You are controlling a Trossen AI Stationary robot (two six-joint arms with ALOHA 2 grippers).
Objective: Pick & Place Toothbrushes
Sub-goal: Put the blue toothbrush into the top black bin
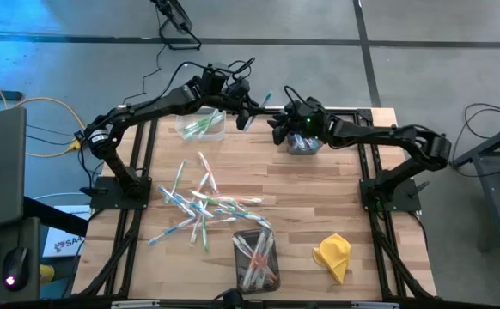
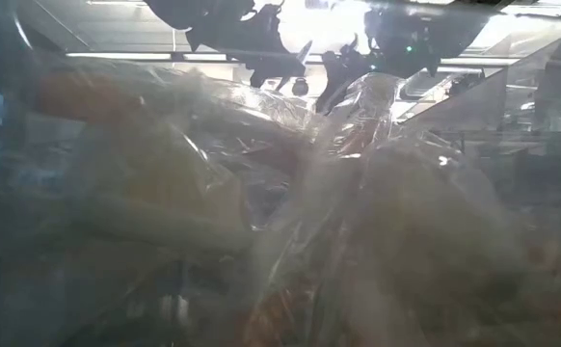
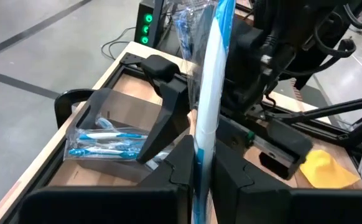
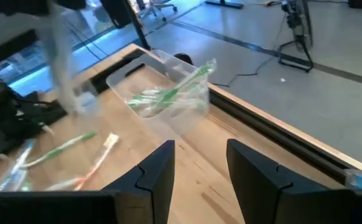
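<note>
The wooden table (image 1: 319, 197) carries a loose scatter of toothbrushes (image 1: 200, 206) at its middle, well apart from both arms, which meet over the far edge. At that edge sits a clear bin of green-accented brushes (image 4: 162, 93) on the left side and a bin of blue-accented ones (image 3: 103, 140) on the right; a third bin (image 1: 257, 257) with brushes lies at the near edge, just beside a yellow cloth (image 1: 333, 255). The left gripper (image 3: 201, 168) hangs between the two far bins, its fingers clamped on a wrapped blue toothbrush (image 3: 207, 93) whose long axis stands upright out of the fingers. The blue bin lies below and toward the right arm, so I judge a handover to the right gripper comes next. The right gripper (image 4: 199, 165) hovers over the blue bin with fingers parted, holding nothing.
</note>
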